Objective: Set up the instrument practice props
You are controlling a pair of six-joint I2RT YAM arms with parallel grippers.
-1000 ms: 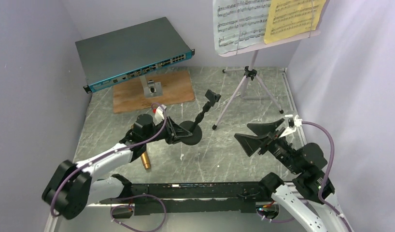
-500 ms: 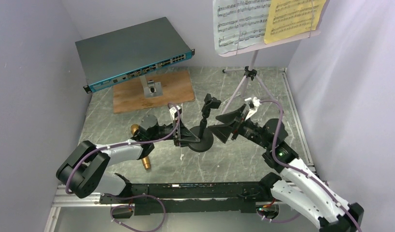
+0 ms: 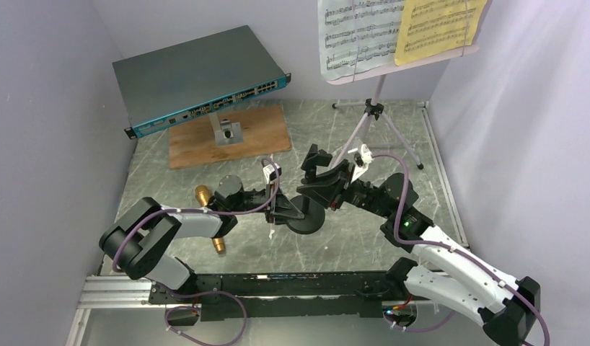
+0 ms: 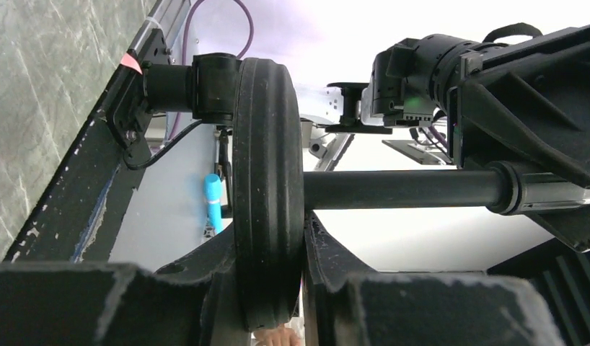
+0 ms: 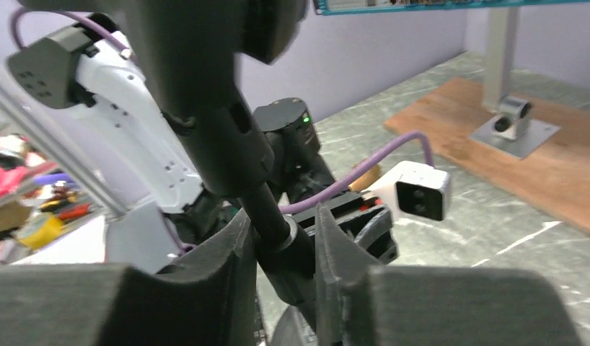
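A: From above, where is the mic stand (image 3: 307, 213)?
B: Middle of the table (image 3: 155, 187), near the legs of the music stand (image 3: 372, 109). It's roughly upright, clip on top.
A: Left wrist view?
B: The left gripper (image 4: 269, 285) pinches the round base (image 4: 267, 166) by its rim. The stem (image 4: 407, 189) runs straight off to the right of frame.
A: Right wrist?
B: The right gripper (image 5: 281, 252) is closed around that stem, which slants up and left between the fingers (image 5: 220, 267).
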